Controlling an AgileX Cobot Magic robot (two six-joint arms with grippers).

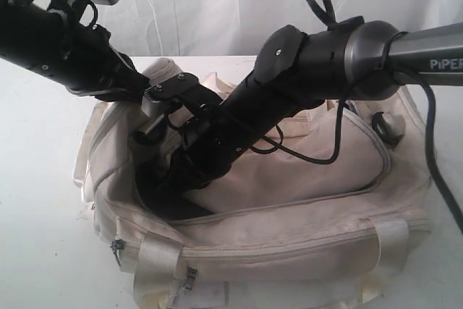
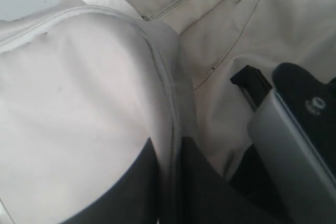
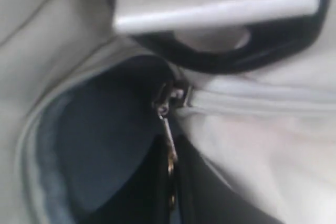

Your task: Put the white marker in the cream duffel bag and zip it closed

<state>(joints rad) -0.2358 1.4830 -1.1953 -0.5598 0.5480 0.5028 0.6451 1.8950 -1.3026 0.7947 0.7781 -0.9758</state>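
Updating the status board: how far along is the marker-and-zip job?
Done: unclear; the white marker is out of sight, possibly inside. In hand: right claw pinches the small metal zipper pull, left claw grips a fold of the cream fabric duffel bag. Remaining: zipping; the black-lined mouth gapes open.

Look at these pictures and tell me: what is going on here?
Both arms are working on the cream duffel bag. The left gripper pinches a fold of its fabric; the right gripper is shut on the zipper pull beside the dark opening. The bag is not yet zipped closed. The white marker is not visible.
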